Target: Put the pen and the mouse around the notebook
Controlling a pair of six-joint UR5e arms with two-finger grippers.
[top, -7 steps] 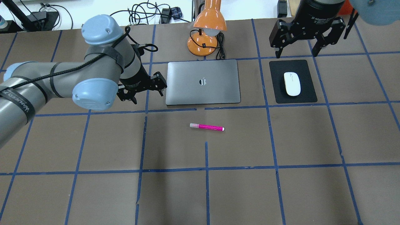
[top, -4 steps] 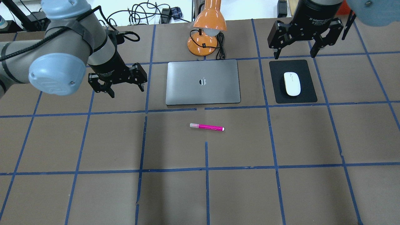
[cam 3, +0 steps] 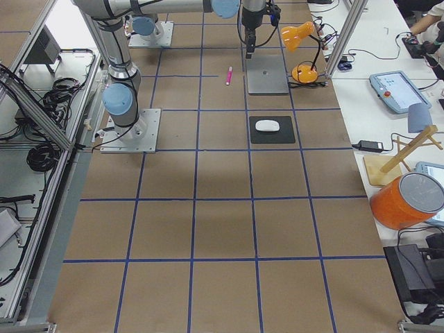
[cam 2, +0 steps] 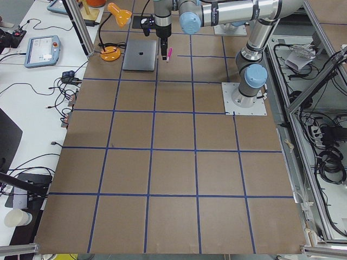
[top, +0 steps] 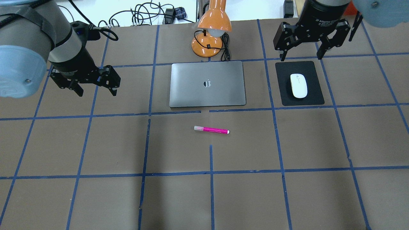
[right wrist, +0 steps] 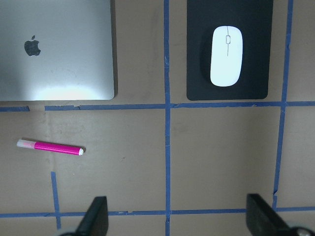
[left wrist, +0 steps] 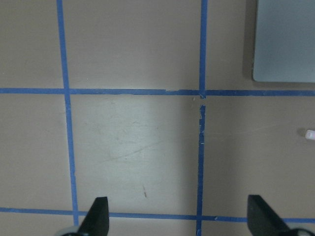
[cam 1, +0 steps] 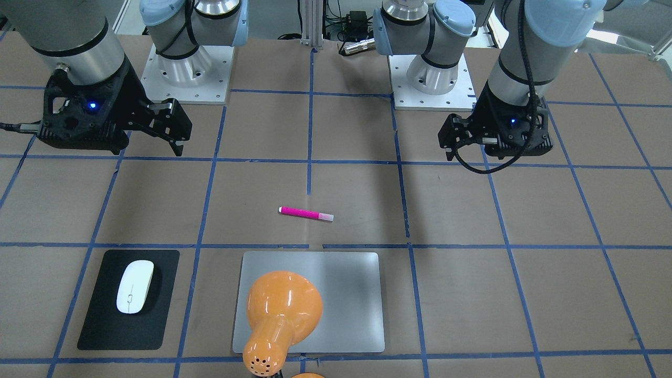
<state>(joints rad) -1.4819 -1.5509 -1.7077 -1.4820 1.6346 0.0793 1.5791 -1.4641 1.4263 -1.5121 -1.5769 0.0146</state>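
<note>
The silver-grey notebook [top: 191,92] lies closed at the table's far middle, also in the front-facing view [cam 1: 352,299]. Just in front of it rests the pink pen [top: 211,130], flat and alone, seen too by the right wrist camera [right wrist: 50,146]. The white mouse [top: 298,85] sits on a black mat to the notebook's right. My left gripper [top: 96,92] hangs open and empty well left of the notebook; its wrist view [left wrist: 179,219] shows bare table and a notebook corner [left wrist: 285,39]. Beyond the mat, my right gripper [top: 301,57] hovers open and empty.
The black mat [top: 287,99] lies under the mouse. An orange desk lamp [top: 209,44] stands just behind the notebook, its head over the notebook's back edge. Cables run along the far table edge. Blue tape lines grid the brown table.
My left arm has swung left and upward, carrying its open gripper away from the notebook's left edge. The right gripper has barely shifted. Pen, mouse and notebook have not moved.
</note>
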